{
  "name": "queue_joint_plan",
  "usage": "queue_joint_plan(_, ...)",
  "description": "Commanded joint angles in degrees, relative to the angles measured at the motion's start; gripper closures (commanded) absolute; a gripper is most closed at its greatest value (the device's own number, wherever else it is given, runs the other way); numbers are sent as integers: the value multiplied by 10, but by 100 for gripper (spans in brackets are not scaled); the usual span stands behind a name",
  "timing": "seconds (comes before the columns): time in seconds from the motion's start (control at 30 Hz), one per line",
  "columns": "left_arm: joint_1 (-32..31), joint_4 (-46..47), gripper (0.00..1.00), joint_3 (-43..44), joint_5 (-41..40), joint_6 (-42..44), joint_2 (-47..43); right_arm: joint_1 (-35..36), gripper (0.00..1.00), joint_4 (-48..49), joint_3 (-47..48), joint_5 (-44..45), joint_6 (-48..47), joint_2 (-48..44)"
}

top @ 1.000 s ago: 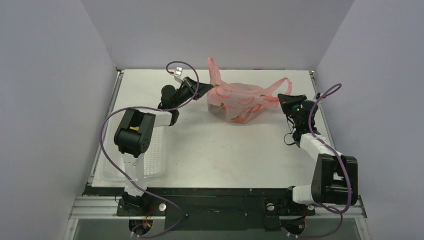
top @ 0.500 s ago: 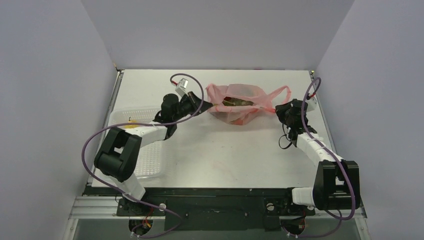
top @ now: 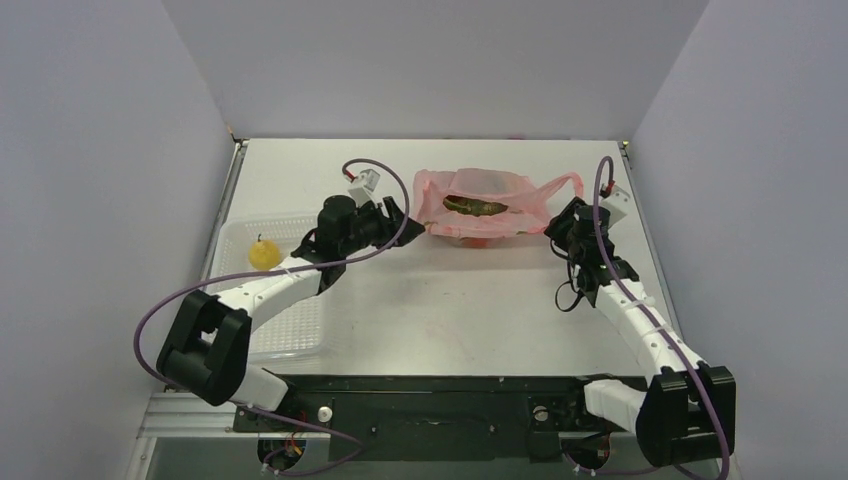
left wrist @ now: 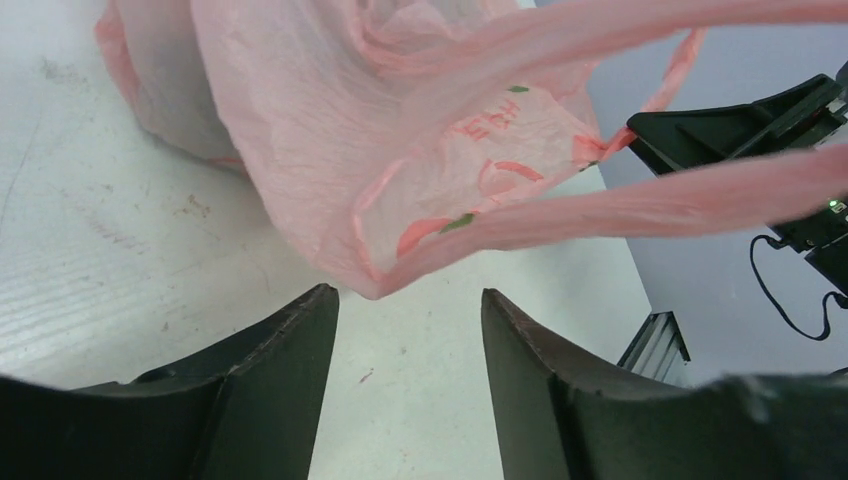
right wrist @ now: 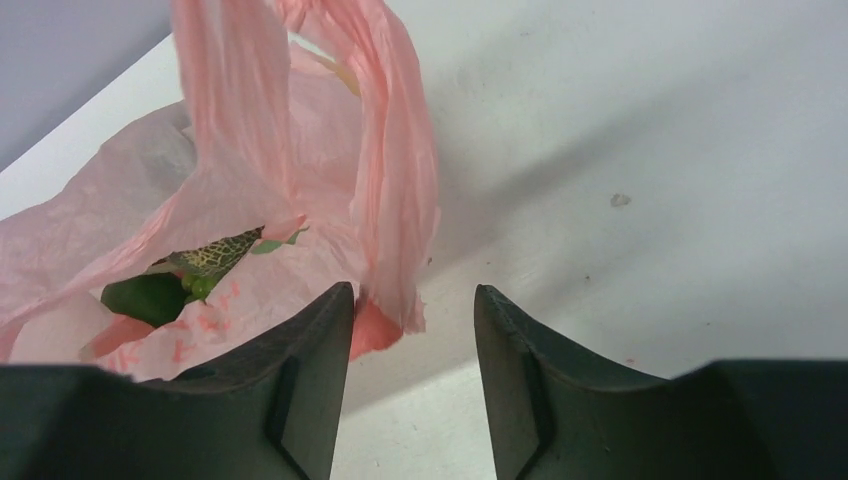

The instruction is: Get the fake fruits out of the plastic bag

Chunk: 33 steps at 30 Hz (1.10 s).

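1. At the near edge of a white table [top: 450, 310], two robot arms are bolted side by side. Both reach away toward the far half.
2. On the left, beside the left arm, lies a clear plastic tray [top: 300, 335]. One yellow fruit [top: 263, 254] with a short stem sits near the tray's far end, outside the bag.
3. Further out, the left gripper [top: 398, 214] points at the left end of a pink bag [top: 500, 186]. Its jaws stand apart and hold nothing. In its wrist view, a crinkled corner of the bag ends just in front of the gap between the fingertips.
4. Opposite, the right gripper [top: 557, 222] faces the bag's right end. Its jaws are also parted and clamp nothing. In its wrist view, a loop handle [right wrist: 400, 190] droops into the gap between the fingertips. I cannot tell whether it touches either one.
5. The bag lies slumped on the table between the two grippers, with its mouth facing up. Through the opening show a green fruit [right wrist: 145, 297] and a net-patterned piece [right wrist: 215, 252]. Anything else inside is too hidden to make out.
6. Plain lilac-grey walls [top: 430, 60] close in the far side and both flanks.
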Motion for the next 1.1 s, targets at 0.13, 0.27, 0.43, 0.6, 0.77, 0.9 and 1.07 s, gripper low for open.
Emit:
queue_joint_plan(0.13,-40,-130,44,105,-26,74,-64,49,47,-106,64,12,-109,-88)
queue_joint_plan(0.27,-93,-142,42,94,-69,79,-108,88,44,-119,61,-32,-128,-129)
queue_joint_plan(0.43,-193,-122,38,91,-144,104,-115,95,35,-56,49,-130,-52,-133)
queue_joint_plan(0.6,-249,-146,37,180,-209,143,-39,80,24,21,9,-156,146,-75)
queue_joint_plan(0.77,-255,-128,37,237,-235,170,38,69,20,172,-47,-140,266,-32)
queue_joint_plan(0.9,-240,-146,37,312,-211,206,111,56,20,205,-20,-155,278,41)
queue_joint_plan(1.07,-204,-112,42,348,-168,195,175,46,24,212,8,-131,277,105)
